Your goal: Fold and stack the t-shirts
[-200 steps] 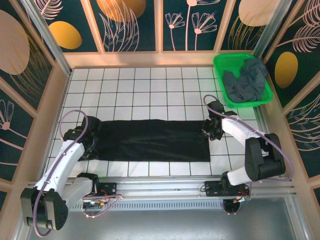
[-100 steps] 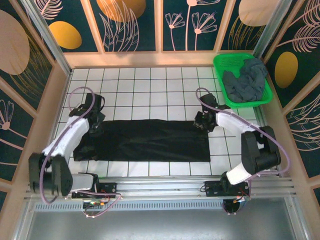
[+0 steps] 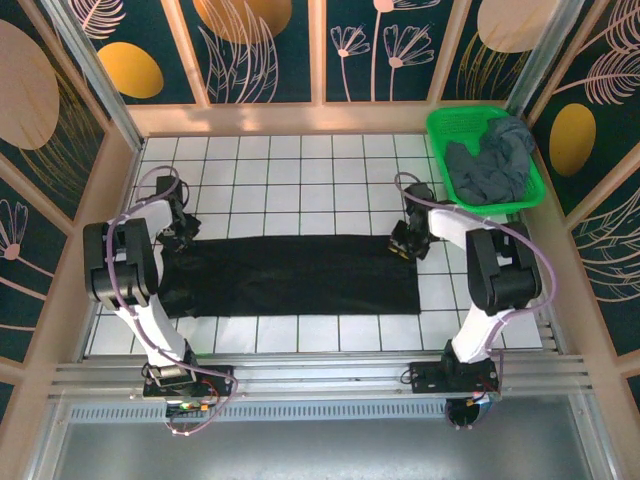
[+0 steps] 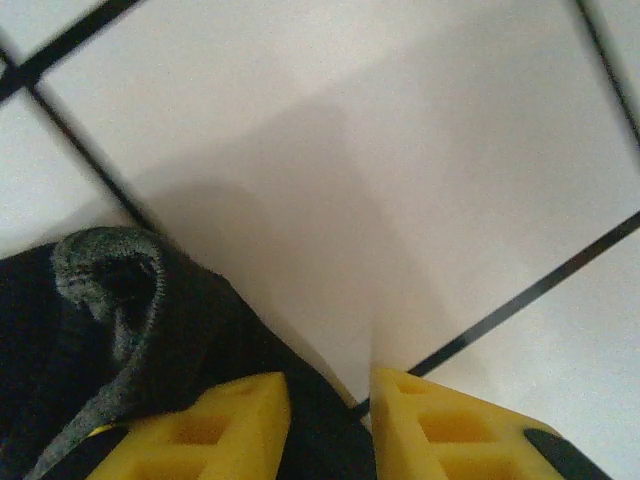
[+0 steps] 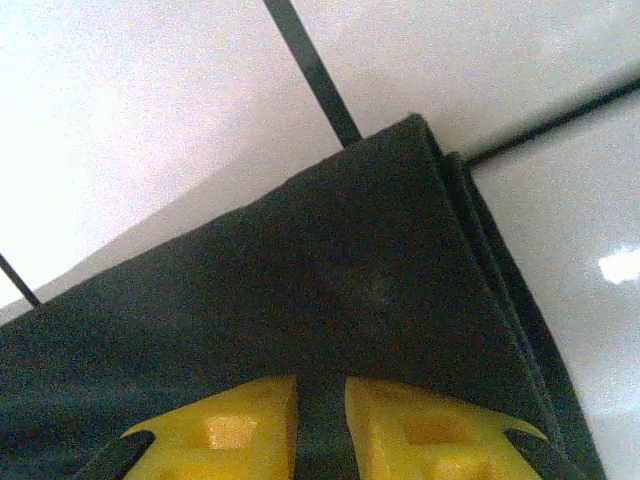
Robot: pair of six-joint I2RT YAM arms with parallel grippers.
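Right now the black t-shirt (image 3: 300, 275) lies flat on the white tiled desk (image 3: 290, 190) as a long folded band, stretched from one gripper across to the other. The left gripper (image 3: 185, 232) sits at the band's far left corner, and the right gripper (image 3: 403, 243) sits at its far right corner.

Left wrist view: the yellow fingers (image 4: 225, 425) stand apart with a clear gap. Black cloth runs into the bottom of that gap and under the left finger. A rolled, grey-edged hem (image 4: 110, 265) lies just ahead and left of the fingertips. Bare tile and a dark grid line (image 4: 520, 300) lie ahead and to the right. Cannot tell whether this gripper clamps the cloth or only straddles it.

Right wrist view: the fingers (image 5: 240, 425) are nearly together, with only a thin slot between them, and dark cloth fills that slot. This gripper is pinching the black t-shirt a little in from its corner. The corner lies straight ahead of the fingertips, right at a grid line crossing. Stacked layer edges show along the cloth's right side.

A green mesh basket (image 3: 470, 112) stands beyond the right gripper and off to its right, in the desk's far corner, well apart from the black cloth. Inside it is the grey t-shirt (image 3: 495, 160), crumpled in a heap, with one part riding up at the basket's far right rim.
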